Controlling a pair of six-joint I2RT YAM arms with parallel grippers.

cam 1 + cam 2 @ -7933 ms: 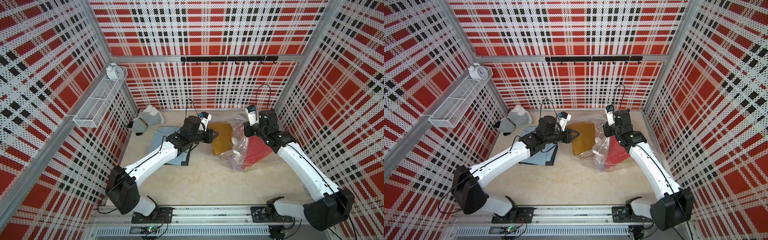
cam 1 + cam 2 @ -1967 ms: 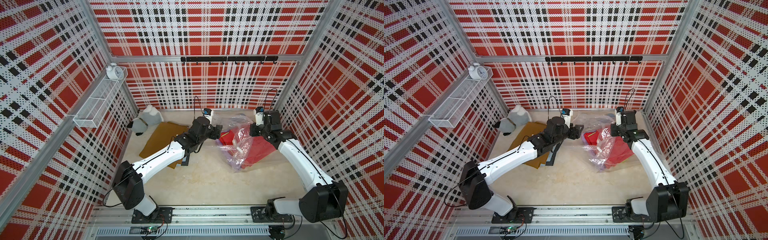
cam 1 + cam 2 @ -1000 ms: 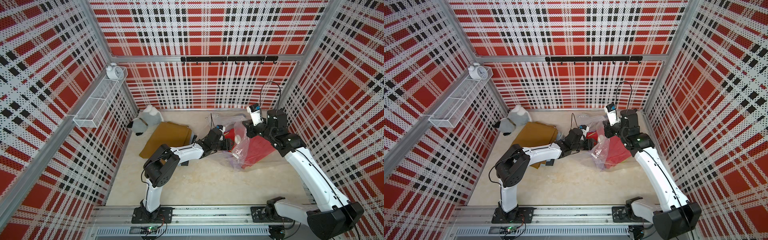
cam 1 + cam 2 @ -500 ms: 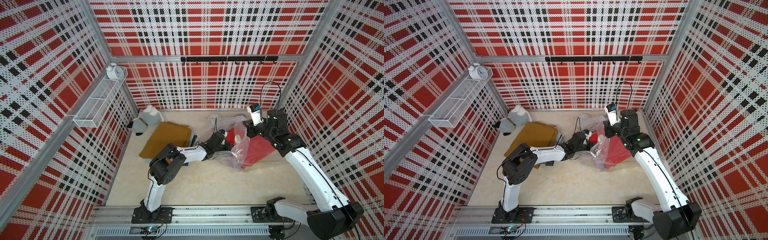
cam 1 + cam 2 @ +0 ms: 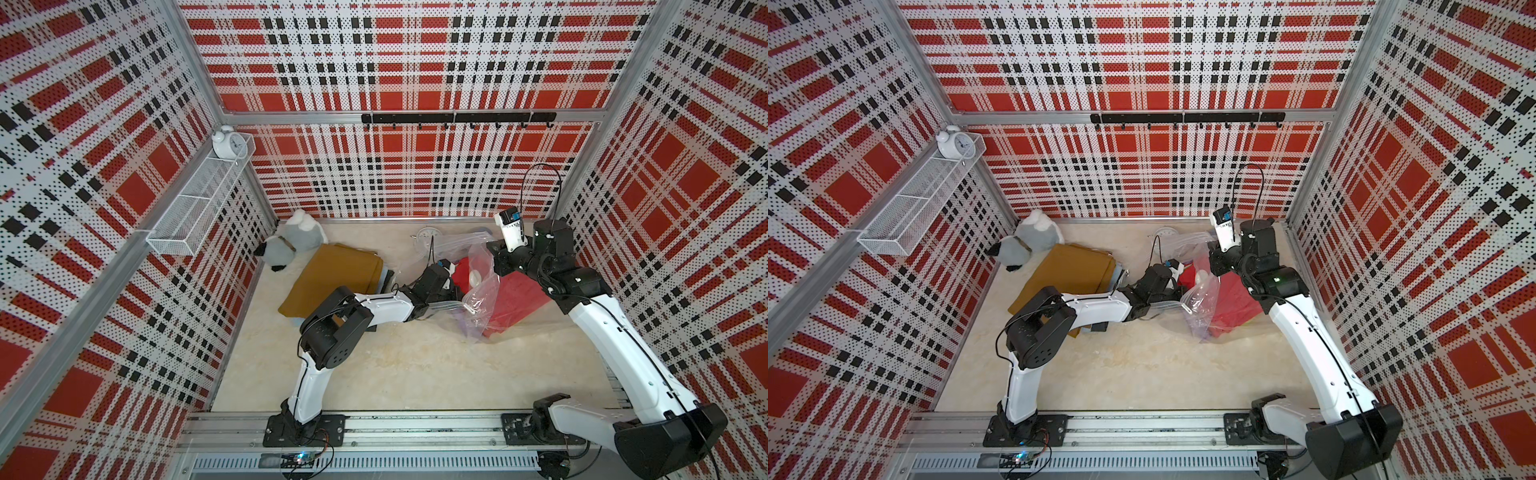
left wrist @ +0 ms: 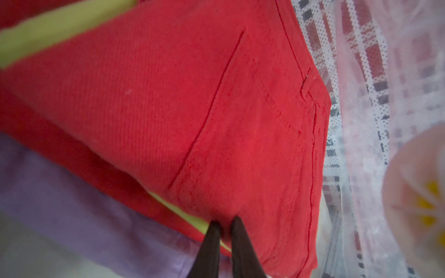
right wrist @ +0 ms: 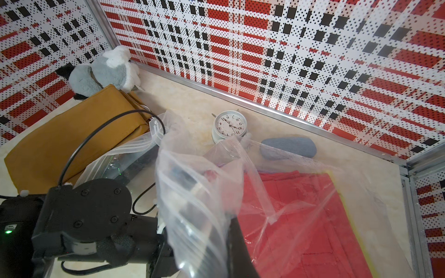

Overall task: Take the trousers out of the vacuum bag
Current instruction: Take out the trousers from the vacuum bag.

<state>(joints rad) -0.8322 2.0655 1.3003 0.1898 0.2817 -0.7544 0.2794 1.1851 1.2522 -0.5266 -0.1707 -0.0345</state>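
The clear vacuum bag (image 5: pixel 478 291) (image 5: pixel 1200 301) lies at the back right with its mouth facing left. My right gripper (image 7: pixel 224 223) is shut on the bag's upper mouth edge and holds it lifted. Inside lie folded red trousers (image 5: pixel 515 295) (image 6: pixel 216 108) on yellow-green trousers (image 6: pixel 60 21) and lilac trousers (image 6: pixel 72 204). My left arm reaches into the mouth, and my left gripper (image 6: pixel 225 222) is shut on the near edge of the red trousers. Mustard-brown trousers (image 5: pixel 336 274) (image 7: pixel 72 137) top a pile outside the bag, at the back left.
A grey-white plush toy (image 5: pixel 291 243) sits in the back left corner. A white alarm clock (image 7: pixel 230 125) and a grey pebble-shaped thing (image 7: pixel 287 147) lie by the back wall behind the bag. A wire shelf (image 5: pixel 199 208) hangs on the left wall.
My left gripper has pushed deeper into the bag mouth and closed on the red trousers. The right gripper has kept its hold on the bag's edge without moving.
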